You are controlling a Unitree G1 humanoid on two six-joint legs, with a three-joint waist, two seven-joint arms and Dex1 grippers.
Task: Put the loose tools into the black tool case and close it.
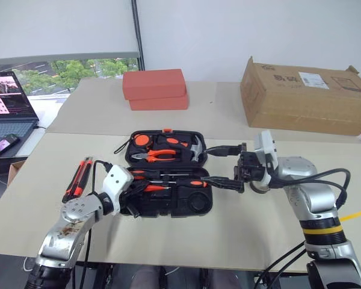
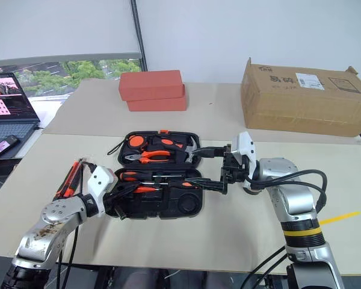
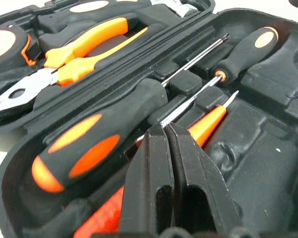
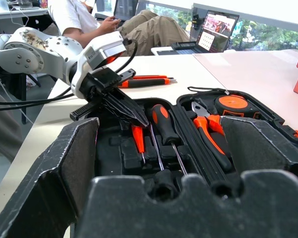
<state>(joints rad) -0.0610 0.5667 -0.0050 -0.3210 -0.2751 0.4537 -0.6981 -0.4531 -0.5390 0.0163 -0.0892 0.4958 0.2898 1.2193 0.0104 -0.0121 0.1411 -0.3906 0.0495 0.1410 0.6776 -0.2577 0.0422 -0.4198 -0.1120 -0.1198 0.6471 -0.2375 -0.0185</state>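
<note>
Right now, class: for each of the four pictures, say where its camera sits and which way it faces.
Left eye, right eye: head, facing forward-down at the table; both arms show.
Left wrist: looks along the shut left gripper into the black tool case.
Right wrist: looks over the open right gripper across the case toward the left gripper.
Shared by all: the case, pliers, screwdrivers.

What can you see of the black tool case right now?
The black tool case lies open flat on the beige table, a moulded plastic clamshell with rounded corners. The far half holds orange-handled pliers, a tape measure and a hammer. The near half holds screwdrivers in moulded slots. The left hand, shut, reaches into the near half; the right hand, open, stands at its right end.
</note>
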